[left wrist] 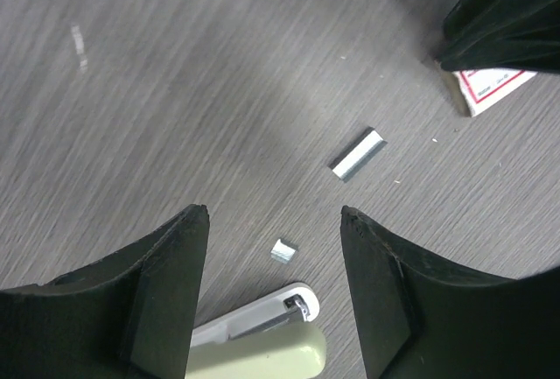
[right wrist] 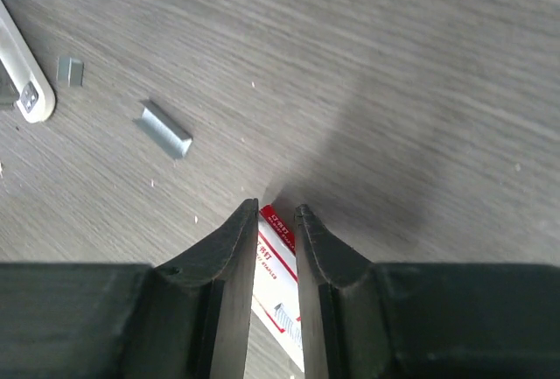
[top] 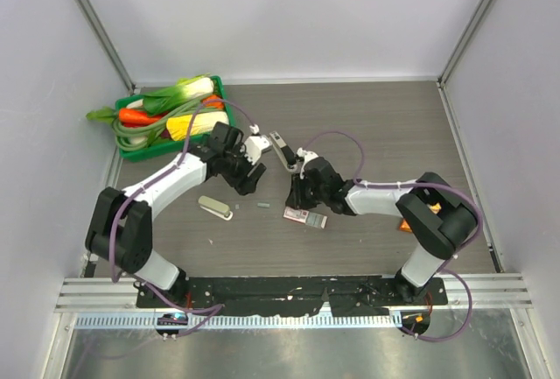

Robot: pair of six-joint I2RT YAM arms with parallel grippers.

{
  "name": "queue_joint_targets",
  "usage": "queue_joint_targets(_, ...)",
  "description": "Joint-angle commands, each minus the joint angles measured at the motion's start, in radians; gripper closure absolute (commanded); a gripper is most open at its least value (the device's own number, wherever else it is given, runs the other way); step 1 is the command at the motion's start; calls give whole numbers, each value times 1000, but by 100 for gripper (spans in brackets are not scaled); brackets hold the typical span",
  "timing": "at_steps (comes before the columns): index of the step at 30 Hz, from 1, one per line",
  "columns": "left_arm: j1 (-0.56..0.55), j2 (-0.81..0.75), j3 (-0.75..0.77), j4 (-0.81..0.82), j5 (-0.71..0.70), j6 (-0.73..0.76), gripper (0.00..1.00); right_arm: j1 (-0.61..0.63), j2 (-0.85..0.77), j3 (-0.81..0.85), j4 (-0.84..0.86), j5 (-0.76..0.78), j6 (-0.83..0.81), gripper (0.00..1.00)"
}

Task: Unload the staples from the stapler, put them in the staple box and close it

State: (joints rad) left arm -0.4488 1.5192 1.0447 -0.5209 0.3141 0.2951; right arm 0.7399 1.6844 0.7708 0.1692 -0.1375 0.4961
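"Grey metal strip on the tabletop [left wrist: 157,90]: those are the staples [left wrist: 357,153]?"
"Yes, lying loose, apart from the stapler [top: 281,150], which shows just to the left of them."
"Which end effector is better placed?"
"The left end effector [left wrist: 273,214], I judge. It's wide open, holding nothing. The strip lies just ahead of it, off towards one finger, its long axis diagonal to the gap, so the wrist would need a turn."
"And the right end effector [right wrist: 277,207]?"
"Almost closed, only a sliver of gap, empty as far as I can see, hovering over a pink-and-white box [right wrist: 276,278]."
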Motion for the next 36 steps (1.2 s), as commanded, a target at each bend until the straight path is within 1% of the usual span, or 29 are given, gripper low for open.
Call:
queue_joint_targets(1, -65, 42, -6, 38, 3, 114, 35, 1, -100, -48, 12, 15, 1, 70)
queue_joint_targets(5, -137, 97, -14, 53, 11, 188, 36, -39, -193, -47, -37, 44, -8, 66)
queue_joint_targets(6, -145, 105, -12, 55, 17, 200, 36, -53, -248, -50, -45, 39, -10, 65)
queue_joint_targets(8, -162, 122, -8, 53, 37, 242, 36, -102, -310, -62, -63, 36, -14, 63)
queue_joint_targets(9, -168, 136, -6, 48, 40, 254, 36, -126, -372, -79, -68, 30, -11, 63)
queue_joint_targets(11, -182, 153, 5, 39, 40, 283, 37, -186, -428, -94, -80, 3, -7, 62)
queue_joint_targets(13, -192, 183, 20, 24, 33, 299, 37, -211, -492, -108, -95, -2, -4, 63)
queue_joint_targets(18, -220, 219, 28, 27, 11, 308, 40, -249, -520, -119, -111, -34, 1, 63)
queue_joint_targets(21, -234, 240, 26, 45, -18, 300, 43, -255, -522, -123, -111, -45, 2, 64)
queue_joint_targets(24, -246, 257, 37, 38, -35, 299, 50, -258, -534, -126, -109, -50, 7, 67)
queue_joint_targets(25, -246, 257, 40, 38, -36, 297, 57, -260, -540, -126, -109, -50, 7, 68)
queue_joint_targets(27, -249, 262, 44, 38, -43, 285, 65, -261, -546, -128, -111, -56, 10, 70)
queue_joint_targets(28, -251, 262, 43, 32, -41, 280, 71, -261, -549, -128, -111, -56, 10, 70)
queue_joint_targets(29, -251, 262, 43, 29, -43, 276, 74, -261, -551, -130, -112, -57, 10, 70)
queue_joint_targets(30, -252, 257, 38, 30, -44, 271, 80, -261, -551, -130, -112, -56, 10, 71)
queue_joint_targets(33, -252, 239, 35, 19, -56, 250, 90, -263, -552, -126, -115, -60, 10, 72)
queue_joint_targets(35, -252, 225, 38, 1, -56, 227, 93, -264, -554, -126, -115, -63, 10, 73)
queue_joint_targets(36, -251, 211, 55, -10, -55, 219, 97, -266, -555, -125, -115, -65, 10, 73)
